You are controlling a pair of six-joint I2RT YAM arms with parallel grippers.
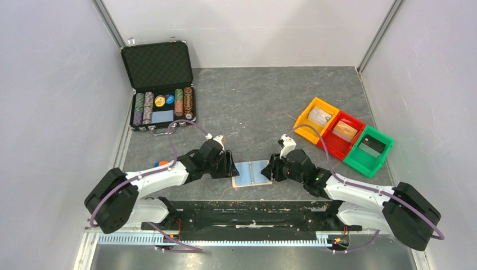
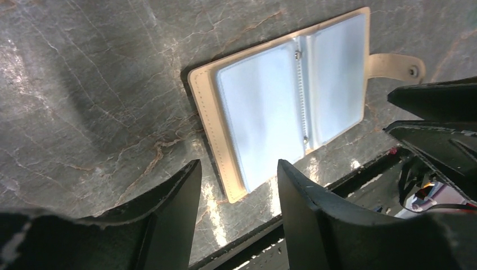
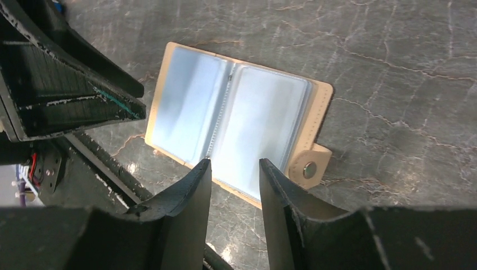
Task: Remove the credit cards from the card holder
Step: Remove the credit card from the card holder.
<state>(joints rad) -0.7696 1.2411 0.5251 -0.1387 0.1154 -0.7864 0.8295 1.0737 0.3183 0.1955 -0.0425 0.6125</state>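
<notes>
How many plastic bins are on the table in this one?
3, in one diagonal row on the right side of the table: the orange bin nearest the middle, the red bin beside it, the green bin at the outer end. None looks hidden.

card holder (image 1: 252,173), case (image 1: 157,64), bins (image 1: 332,147) on table (image 1: 253,107)

Card holder (image 1: 252,173) is flanked by left gripper (image 1: 230,166) at its left edge and right gripper (image 1: 270,171) at its right. Black base rail (image 1: 247,212) sits near its near edge. The way in is over the far-side table (image 1: 253,107); chip case (image 1: 160,90) and bins (image 1: 343,135) stand well apart.
</notes>
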